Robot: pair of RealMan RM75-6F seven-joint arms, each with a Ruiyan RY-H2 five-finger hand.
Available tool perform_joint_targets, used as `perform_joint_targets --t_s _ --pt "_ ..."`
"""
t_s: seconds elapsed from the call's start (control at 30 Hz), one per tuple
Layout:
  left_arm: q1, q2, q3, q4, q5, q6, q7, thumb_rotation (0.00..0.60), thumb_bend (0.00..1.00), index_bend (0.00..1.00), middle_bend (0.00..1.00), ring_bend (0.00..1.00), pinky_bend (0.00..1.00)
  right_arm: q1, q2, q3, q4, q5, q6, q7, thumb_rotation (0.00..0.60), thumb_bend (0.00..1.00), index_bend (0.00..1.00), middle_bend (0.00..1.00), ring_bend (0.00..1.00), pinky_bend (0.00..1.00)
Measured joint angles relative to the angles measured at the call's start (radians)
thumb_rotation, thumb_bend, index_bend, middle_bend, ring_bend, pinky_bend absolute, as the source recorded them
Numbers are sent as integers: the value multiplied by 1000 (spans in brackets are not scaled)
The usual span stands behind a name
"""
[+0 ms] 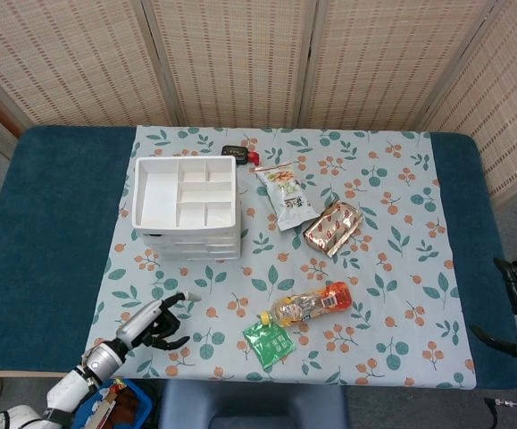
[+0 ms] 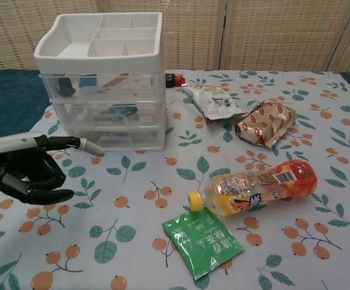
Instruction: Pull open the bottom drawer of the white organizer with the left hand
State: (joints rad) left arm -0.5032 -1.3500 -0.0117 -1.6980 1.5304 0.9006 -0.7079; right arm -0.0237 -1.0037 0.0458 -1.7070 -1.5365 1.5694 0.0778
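Drawer (image 2: 115, 138) at the bottom of the organizer (image 2: 101, 78) looks light and slick, so my empty left hand (image 2: 26, 172), fingers loosely apart nearby, should hook its front lip.

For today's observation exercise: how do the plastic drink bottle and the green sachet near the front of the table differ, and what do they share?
The drink bottle is rounded, see-through, with a yellow cap and an orange-red label; the green sachet is flat, opaque and solid green with white print. The bottle is the longer of the two and lies on its side; the sachet lies flat. Both rest on the leaf-patterned tablecloth, close together, neither touched by a hand.
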Motion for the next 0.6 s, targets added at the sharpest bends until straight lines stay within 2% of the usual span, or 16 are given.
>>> perform_joint_targets --t_s 0.2,0.6 --pt "-43 -62 -25 30 -94 -71 -50 600 329 92 932 1000 1000 0 1 1 0 3 -1 -1 600 80 0 97 39 132" --pt "-86 -118 -119 37 -336 -190 -154 600 329 91 932 1000 1000 -6 5 1 -6 6 5 -5 600 80 0 97 40 132"
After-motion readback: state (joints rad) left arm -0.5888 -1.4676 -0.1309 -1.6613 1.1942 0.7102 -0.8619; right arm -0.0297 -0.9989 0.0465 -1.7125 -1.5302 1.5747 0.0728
